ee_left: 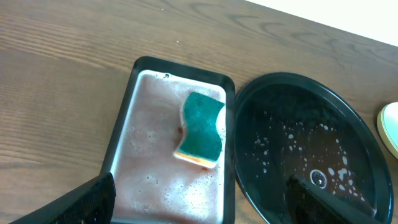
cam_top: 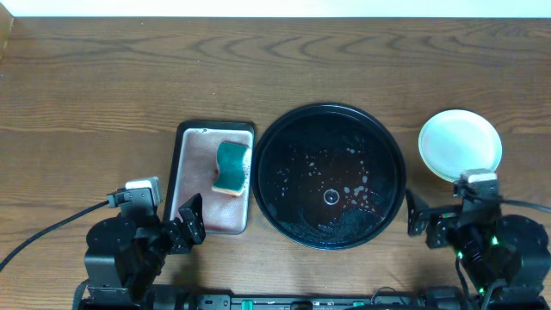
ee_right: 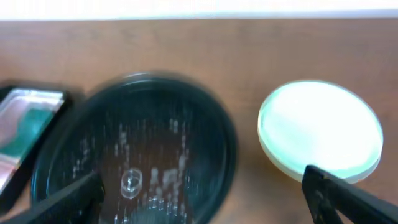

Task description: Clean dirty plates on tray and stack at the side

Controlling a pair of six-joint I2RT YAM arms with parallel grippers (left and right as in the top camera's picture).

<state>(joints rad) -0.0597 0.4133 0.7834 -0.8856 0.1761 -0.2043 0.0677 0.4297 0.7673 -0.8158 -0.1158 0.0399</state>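
Zero plates on the tray (cam_top: 274,164) from overhead; it sits mid-table, bare apart from suds and water spots, and the plates (cam_top: 460,145) are piled just off its right rim, not touching it as far as I can see; the sponge (cam_top: 231,168) lies in the small dish (cam_top: 194,194) just left of the tray; left claw (cam_top: 188,226) and right claw (cam_top: 424,220) both hang at the near edge, holding nothing.

Left wrist view: its fingers (ee_left: 93,199) are spread wide at the bottom corners; the sponge lies on foamy pinkish water in the dish, with the tray right beside it.

Right wrist view is blurry, but the fingers (ee_right: 351,196) are spread wide too, with the pile ahead and a bit right; the top plate looks mint and a paler rim peeks out underneath; can't count how many are in there.

My read: the job's basically done, so the step now is parking the arms; I'd pull the right one straight back and high, since the pile is near it and a nudge could slide wet plates; the left one only needs to avoid the dish.
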